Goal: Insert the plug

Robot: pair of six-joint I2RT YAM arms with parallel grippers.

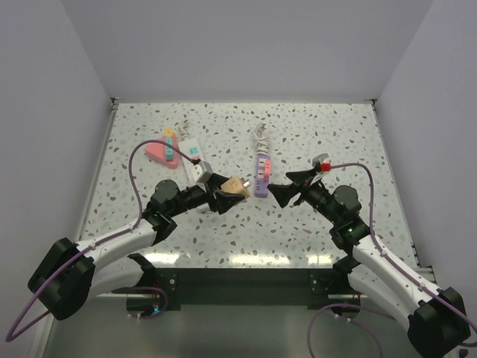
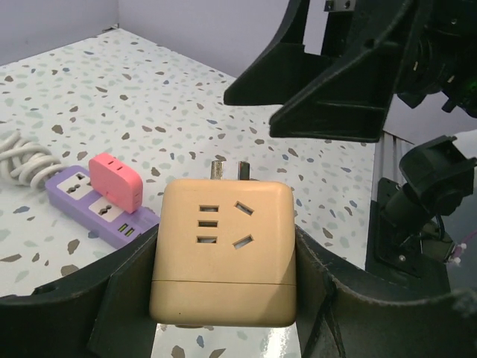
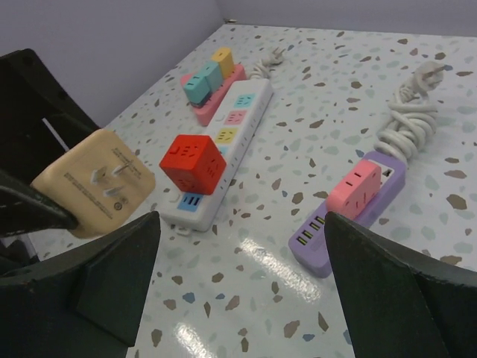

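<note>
My left gripper (image 1: 226,192) is shut on a tan cube plug (image 1: 235,186) and holds it above the table, left of the purple power strip (image 1: 261,176). In the left wrist view the plug (image 2: 222,250) sits between both fingers with its three prongs (image 2: 227,170) pointing away. The purple strip (image 2: 100,210) carries a pink adapter (image 2: 115,179). My right gripper (image 1: 289,185) is open and empty, facing the plug just right of the strip. In the right wrist view the plug (image 3: 93,183) is at the left and the purple strip (image 3: 350,216) at the right.
A white power strip (image 3: 227,130) carrying a red cube adapter (image 3: 192,164) lies at the left rear. Beside it is a pink strip (image 3: 212,78) with coloured cubes. The purple strip's white cable (image 3: 406,119) is coiled behind it. Walls enclose the table.
</note>
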